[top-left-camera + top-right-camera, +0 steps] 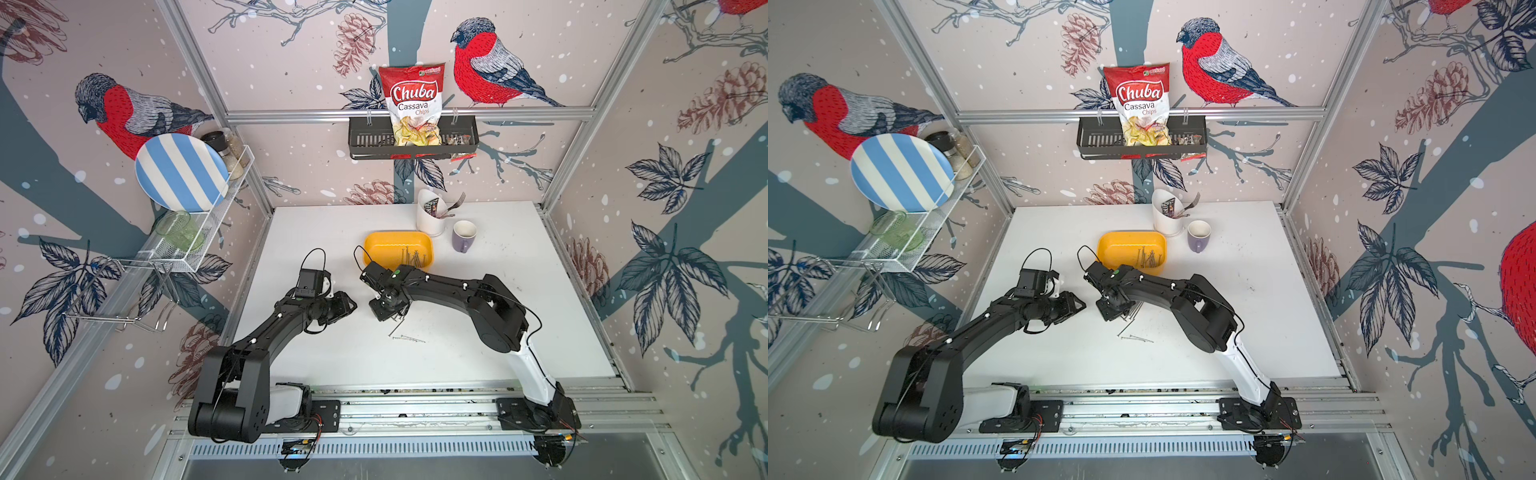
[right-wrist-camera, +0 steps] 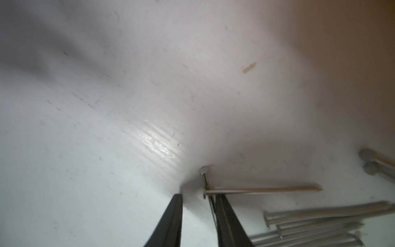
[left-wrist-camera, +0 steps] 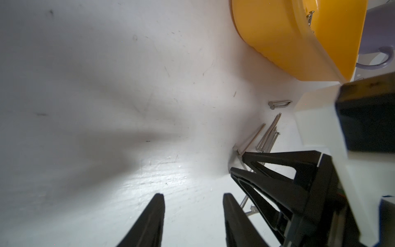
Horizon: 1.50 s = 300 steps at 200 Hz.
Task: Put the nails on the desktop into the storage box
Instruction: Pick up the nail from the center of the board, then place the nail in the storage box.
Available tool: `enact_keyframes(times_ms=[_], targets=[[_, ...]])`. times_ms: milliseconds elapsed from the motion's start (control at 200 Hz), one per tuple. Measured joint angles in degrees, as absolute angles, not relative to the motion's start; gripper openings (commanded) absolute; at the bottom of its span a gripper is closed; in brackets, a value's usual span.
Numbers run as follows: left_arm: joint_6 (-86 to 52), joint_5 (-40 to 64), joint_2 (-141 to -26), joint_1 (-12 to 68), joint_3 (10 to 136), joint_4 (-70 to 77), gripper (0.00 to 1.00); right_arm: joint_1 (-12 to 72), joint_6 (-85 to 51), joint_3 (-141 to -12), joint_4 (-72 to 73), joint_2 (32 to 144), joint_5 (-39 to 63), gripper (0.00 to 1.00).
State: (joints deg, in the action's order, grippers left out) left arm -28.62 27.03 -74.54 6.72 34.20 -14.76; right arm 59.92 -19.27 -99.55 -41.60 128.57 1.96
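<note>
Right wrist view: right gripper (image 2: 198,195) has its tips down on the desktop (image 2: 128,107). Jaws are parted, with a narrow strip of bare white between them and nothing pinched across the gap. A thin nail (image 2: 204,170) runs along the inner face of one finger, its head just past the tip. A crosswise nail (image 2: 263,190) lies right at that same fingertip; contact cannot be told. The other nails (image 2: 320,218) lie flat just outboard of that finger, roughly parallel in a loose bundle.

Left wrist view: left gripper (image 3: 193,195) is released, fingers wide apart, only bare desktop between them, grasping nothing. The right gripper (image 3: 237,162) stands just beside it, tips at the edge of the nail pile. The storage box (image 3: 277,42) sits ahead and to one side, well apart from both tools, with the purple mug (image 3: 380,27) behind it.

Both top views show the two grippers near each other mid-desktop, tips facing but apart. The storage box (image 1: 376,245) lies just beyond the right wrist. Inside it, a heap of boxed nails (image 1: 415,259) sits at the end nearer the mug. A few stray nails (image 1: 409,338) lie flat on the base side of the right gripper, near it.
</note>
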Motion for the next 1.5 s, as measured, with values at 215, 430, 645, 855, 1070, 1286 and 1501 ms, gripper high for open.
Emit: enact_keyframes(times_ms=[215,430,645,855,1070,1286,1501], targets=[[-28.62,27.24,-75.18,6.52,34.09,-14.35,0.48,63.02,-19.51,-100.22,-40.86,129.36,1.98,0.15],[-28.62,27.62,-75.22,6.52,34.0,-14.04,0.48,63.57,-19.46,-105.93,-44.16,132.18,2.04,0.01],[-28.62,27.92,-74.48,6.52,33.98,-14.02,0.48,61.87,-19.49,-108.31,-47.22,132.53,3.44,0.0],[-28.62,28.03,-74.22,6.5,33.95,-14.02,0.48,57.89,-20.58,-108.01,-46.63,127.63,5.45,0.0],[-28.62,28.12,-73.32,6.48,33.95,-14.02,0.48,53.67,-22.76,-109.19,-45.01,122.93,9.1,0.0],[-28.62,28.53,-73.17,6.46,33.95,-13.69,0.48,47.07,-26.89,-110.48,-42.61,118.65,12.53,0.0],[-28.58,29.52,-74.32,6.46,35.0,-12.58,0.47,40.03,-31.29,-113.62,-42.26,119.22,12.03,0.0]])
